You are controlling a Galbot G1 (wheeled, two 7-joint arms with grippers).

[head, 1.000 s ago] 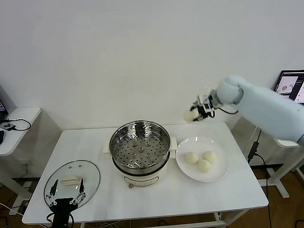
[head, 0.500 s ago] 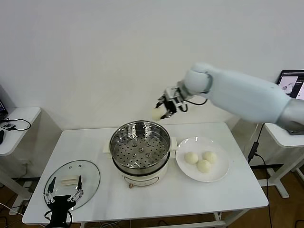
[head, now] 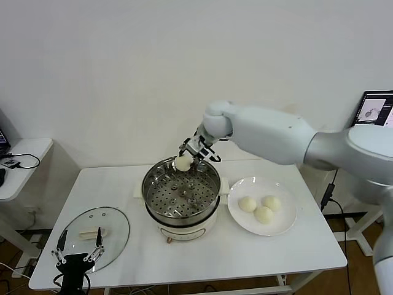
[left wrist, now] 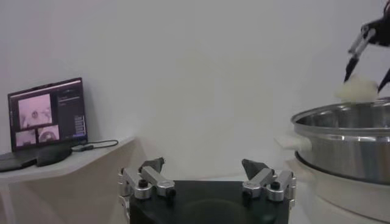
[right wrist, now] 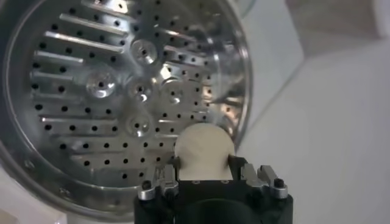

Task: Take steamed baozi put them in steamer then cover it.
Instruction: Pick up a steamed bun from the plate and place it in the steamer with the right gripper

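Note:
My right gripper is shut on a cream-white baozi and holds it over the far rim of the steamer. In the right wrist view the baozi sits between the fingers, above the rim of the perforated tray. Three more baozi lie on the white plate to the right of the steamer. The glass cover lies flat at the table's front left. My left gripper hangs open at the cover's near edge, its fingers spread with nothing between them.
The white table carries steamer, plate and cover. A side table with cables stands at the far left, and a laptop at the far right. In the left wrist view the steamer's wall is close on one side.
My right arm has swung left from above the plate's far side and lowered, carrying the baozi to the steamer's far rim. The left gripper has stayed almost where it was.

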